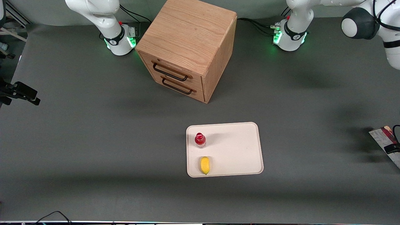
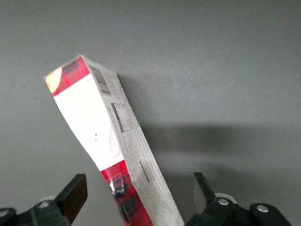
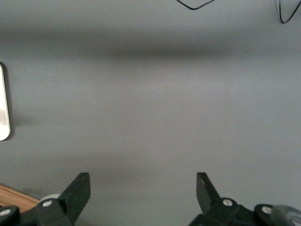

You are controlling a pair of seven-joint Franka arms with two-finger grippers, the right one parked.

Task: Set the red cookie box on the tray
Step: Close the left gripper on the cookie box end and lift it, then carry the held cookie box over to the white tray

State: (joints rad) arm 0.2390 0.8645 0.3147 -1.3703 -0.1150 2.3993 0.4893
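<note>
The red cookie box lies at the working arm's end of the table, far from the tray and cut off by the picture's edge. Its white-grey printed face and dark red plaid side show in the left wrist view. It stands tilted between the fingers. My left gripper is open around the box, with a gap on each side between the fingers and the cardboard. In the front view only a black bit of the gripper shows, against the box. The cream-white tray lies mid-table.
A small red-capped bottle and a yellow fruit sit on the tray's edge toward the parked arm. A wooden drawer cabinet stands farther from the front camera than the tray. Grey mat surrounds them.
</note>
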